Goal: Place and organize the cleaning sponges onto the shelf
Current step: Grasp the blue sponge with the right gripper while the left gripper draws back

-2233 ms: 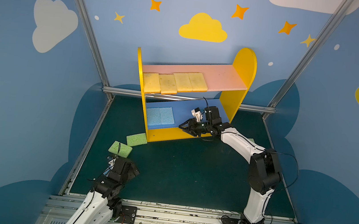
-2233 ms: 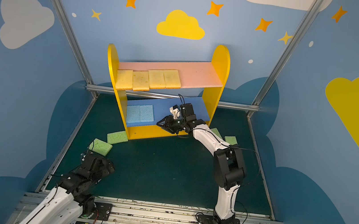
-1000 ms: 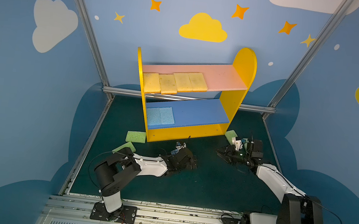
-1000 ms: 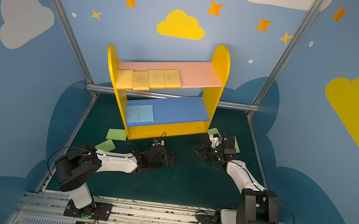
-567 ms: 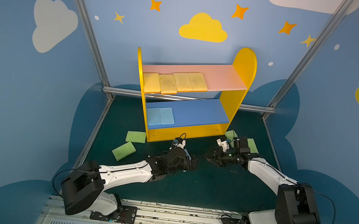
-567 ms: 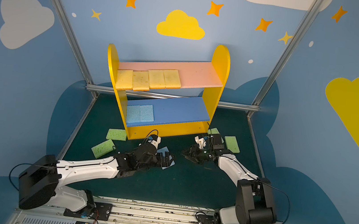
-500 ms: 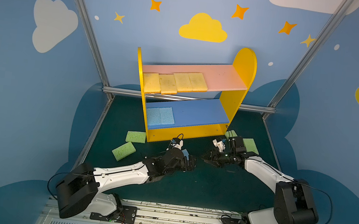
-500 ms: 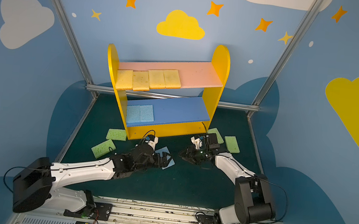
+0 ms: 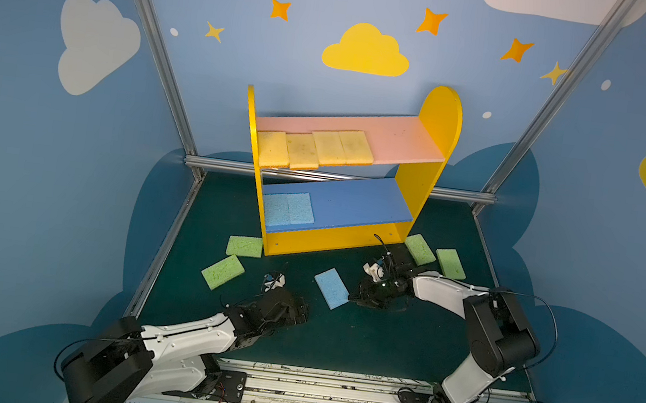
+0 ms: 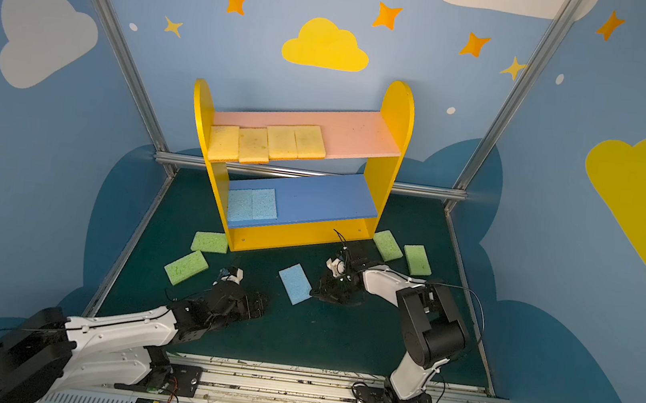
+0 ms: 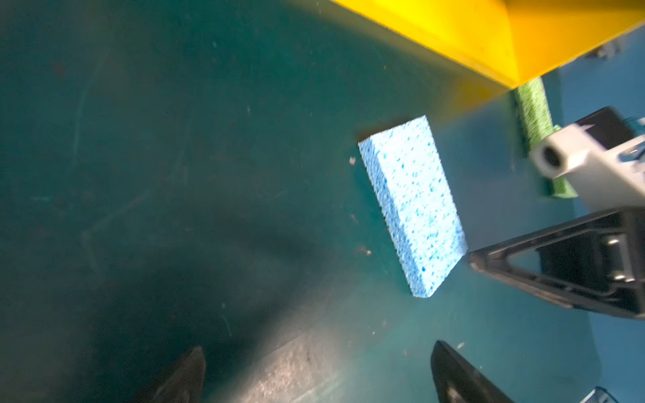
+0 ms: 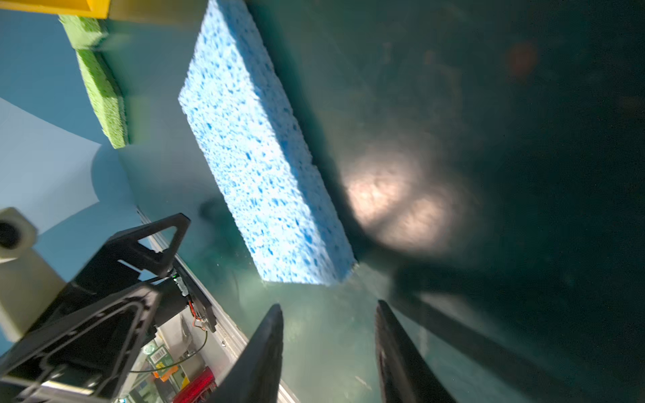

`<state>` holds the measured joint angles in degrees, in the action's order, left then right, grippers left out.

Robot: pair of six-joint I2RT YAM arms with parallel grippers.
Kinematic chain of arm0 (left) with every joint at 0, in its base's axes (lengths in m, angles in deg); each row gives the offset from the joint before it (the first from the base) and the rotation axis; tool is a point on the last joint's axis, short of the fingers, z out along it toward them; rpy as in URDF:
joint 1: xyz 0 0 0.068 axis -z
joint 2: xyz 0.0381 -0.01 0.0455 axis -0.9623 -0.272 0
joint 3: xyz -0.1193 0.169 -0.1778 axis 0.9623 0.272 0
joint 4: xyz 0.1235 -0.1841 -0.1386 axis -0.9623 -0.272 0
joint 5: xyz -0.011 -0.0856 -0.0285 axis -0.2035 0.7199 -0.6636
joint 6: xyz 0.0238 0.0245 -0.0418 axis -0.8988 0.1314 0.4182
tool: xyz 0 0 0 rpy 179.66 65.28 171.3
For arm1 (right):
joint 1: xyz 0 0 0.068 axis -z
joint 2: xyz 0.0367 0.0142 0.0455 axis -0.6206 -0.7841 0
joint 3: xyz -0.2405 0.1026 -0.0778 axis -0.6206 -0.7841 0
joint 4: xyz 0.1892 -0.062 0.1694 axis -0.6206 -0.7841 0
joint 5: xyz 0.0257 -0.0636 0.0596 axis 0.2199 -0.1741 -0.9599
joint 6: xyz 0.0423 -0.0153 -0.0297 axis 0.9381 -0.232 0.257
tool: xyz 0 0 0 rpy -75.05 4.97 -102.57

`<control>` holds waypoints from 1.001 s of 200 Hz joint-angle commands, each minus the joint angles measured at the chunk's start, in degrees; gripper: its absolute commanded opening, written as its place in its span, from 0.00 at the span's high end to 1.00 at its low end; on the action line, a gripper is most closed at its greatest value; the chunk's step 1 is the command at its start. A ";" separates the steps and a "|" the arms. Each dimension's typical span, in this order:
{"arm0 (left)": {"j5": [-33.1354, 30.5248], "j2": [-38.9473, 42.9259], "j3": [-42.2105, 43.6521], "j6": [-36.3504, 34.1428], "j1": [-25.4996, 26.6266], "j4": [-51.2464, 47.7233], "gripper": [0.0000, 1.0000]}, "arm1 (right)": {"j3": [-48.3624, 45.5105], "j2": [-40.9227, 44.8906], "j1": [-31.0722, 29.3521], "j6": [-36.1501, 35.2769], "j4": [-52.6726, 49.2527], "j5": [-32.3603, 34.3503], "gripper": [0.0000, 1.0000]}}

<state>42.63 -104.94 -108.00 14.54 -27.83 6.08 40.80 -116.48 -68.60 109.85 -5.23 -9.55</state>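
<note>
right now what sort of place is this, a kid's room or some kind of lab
Most likely a robot test cell dressed up as a nursery: blue wall panels painted with clouds and stars sit in a bare aluminium frame, and two white-and-black robot arms are bolted to a metal rail.

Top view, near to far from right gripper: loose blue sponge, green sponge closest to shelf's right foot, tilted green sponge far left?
1. loose blue sponge, just left of the right gripper.
2. green sponge by the shelf, at its right foot, behind and right of the gripper.
3. tilted green sponge, far left, beyond the blue one.
</note>
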 commanded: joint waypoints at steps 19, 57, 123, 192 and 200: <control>-0.41 1.57 1.07 0.21 -1.04 0.01 0.00 | 2.85 -2.57 -0.79 -0.37 -0.90 2.27 0.57; -0.41 3.84 2.45 0.51 -1.39 -0.98 0.01 | 5.50 -4.40 -0.78 -0.46 -1.96 3.11 0.57; -2.69 10.18 5.39 0.82 -2.00 -2.91 0.01 | 7.56 -6.54 -1.78 -0.90 -2.74 3.61 0.56; -2.48 13.08 6.78 1.08 -3.11 -3.68 0.01 | 7.73 -6.10 -2.48 -0.79 -3.25 3.26 1.00; -2.48 13.58 6.92 1.08 -3.32 -3.75 0.01 | 7.93 -5.26 -2.46 -0.90 -3.48 3.18 1.00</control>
<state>40.77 -92.63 -101.96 15.46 -30.40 3.54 47.75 -123.15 -70.79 109.43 -6.58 -6.88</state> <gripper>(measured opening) 0.994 0.050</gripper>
